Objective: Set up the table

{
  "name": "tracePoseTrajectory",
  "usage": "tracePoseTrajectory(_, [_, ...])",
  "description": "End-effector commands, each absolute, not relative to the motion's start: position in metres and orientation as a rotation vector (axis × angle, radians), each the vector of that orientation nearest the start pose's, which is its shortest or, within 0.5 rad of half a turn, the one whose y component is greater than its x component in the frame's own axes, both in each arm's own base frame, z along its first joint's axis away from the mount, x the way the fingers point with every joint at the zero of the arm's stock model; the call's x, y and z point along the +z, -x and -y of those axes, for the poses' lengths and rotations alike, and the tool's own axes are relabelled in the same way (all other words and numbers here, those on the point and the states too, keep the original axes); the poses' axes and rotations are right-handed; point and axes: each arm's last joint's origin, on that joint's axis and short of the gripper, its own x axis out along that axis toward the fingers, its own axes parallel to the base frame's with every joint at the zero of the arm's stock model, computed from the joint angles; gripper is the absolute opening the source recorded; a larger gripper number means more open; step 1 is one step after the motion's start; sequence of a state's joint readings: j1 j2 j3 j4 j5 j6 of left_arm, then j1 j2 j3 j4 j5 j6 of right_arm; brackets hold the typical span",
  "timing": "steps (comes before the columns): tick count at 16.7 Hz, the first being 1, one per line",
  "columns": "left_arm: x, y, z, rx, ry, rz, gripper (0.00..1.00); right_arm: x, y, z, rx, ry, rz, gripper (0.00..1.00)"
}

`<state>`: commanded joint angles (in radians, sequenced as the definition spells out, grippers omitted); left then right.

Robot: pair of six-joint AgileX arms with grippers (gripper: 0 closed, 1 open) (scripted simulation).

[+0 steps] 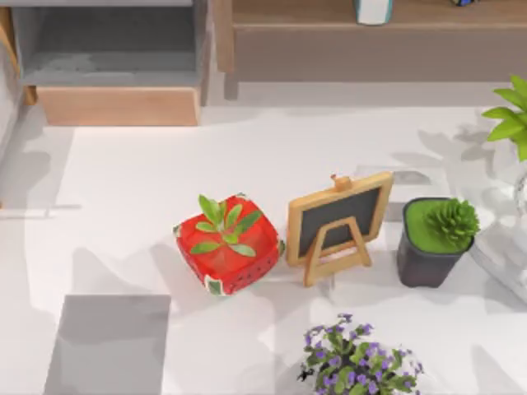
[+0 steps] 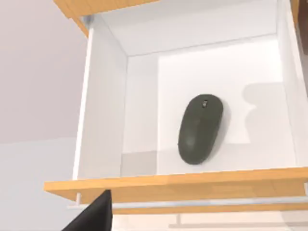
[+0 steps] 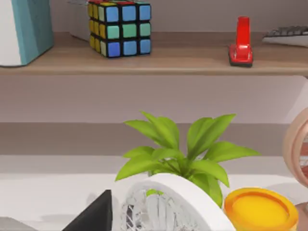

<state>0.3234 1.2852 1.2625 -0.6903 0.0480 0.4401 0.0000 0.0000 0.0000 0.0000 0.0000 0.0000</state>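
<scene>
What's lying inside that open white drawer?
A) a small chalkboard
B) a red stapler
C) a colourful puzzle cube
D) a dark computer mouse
D: the left wrist view looks down into the open drawer, where a dark computer mouse lies alone on its white floor.

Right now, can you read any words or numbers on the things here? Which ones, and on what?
None can be read.
Little chalkboard on the table: dark and blank.
Strawberry-red pot: seed spots, no letters.
Dark mouse in the open drawer: a tiny mark near its wheel, too small to read.
Colour cube on the shelf: plain squares.
Red stapler: no label.
</scene>
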Motion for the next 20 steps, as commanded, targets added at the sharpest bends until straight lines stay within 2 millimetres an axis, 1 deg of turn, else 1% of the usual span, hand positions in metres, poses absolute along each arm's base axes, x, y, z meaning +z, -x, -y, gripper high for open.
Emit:
tracePoseTrajectory(1, [0.344, -0.284, -0.101, 0.090, -0.285, -0.814, 1.00, 0.160, -0.106, 0.001, 0.000, 0.000, 0.000, 1.00])
tracePoseTrajectory(2, [0.341, -0.309, -0.115, 0.067, -0.287, -0.883, 1.00, 0.160, -0.106, 0.001, 0.000, 0.000, 0.000, 1.00])
tracePoseTrajectory(4, [0.323, -0.357, -0.140, 0.010, -0.282, -1.017, 1.00, 0.160, -0.106, 0.001, 0.000, 0.000, 0.000, 1.00])
tracePoseTrajectory(6, [0.295, -0.397, -0.160, -0.053, -0.271, -1.139, 1.00, 0.160, -0.106, 0.001, 0.000, 0.000, 0.000, 1.00])
tracePoseTrajectory(7, [0.279, -0.414, -0.167, -0.085, -0.264, -1.194, 1.00, 0.160, -0.106, 0.001, 0.000, 0.000, 0.000, 1.00])
tracePoseTrajectory(9, [0.245, -0.441, -0.177, -0.148, -0.252, -1.291, 1.00, 0.160, -0.106, 0.001, 0.000, 0.000, 0.000, 1.00])
tracePoseTrajectory(12, [0.201, -0.467, -0.181, -0.227, -0.244, -1.395, 1.00, 0.160, -0.106, 0.001, 0.000, 0.000, 0.000, 1.00])
tracePoseTrajectory(14, [0.180, -0.478, -0.181, -0.262, -0.249, -1.434, 1.00, 0.160, -0.106, 0.001, 0.000, 0.000, 0.000, 1.00])
tracePoseTrajectory(15, [0.172, -0.481, -0.180, -0.274, -0.254, -1.445, 1.00, 0.160, -0.106, 0.001, 0.000, 0.000, 0.000, 1.00])
tracePoseTrajectory(17, [0.165, -0.486, -0.179, -0.286, -0.263, -1.450, 1.00, 0.160, -0.106, 0.001, 0.000, 0.000, 0.000, 1.00])
tracePoseTrajectory(20, [0.164, -0.486, -0.178, -0.287, -0.265, -1.451, 1.00, 0.160, -0.106, 0.001, 0.000, 0.000, 0.000, 1.00])
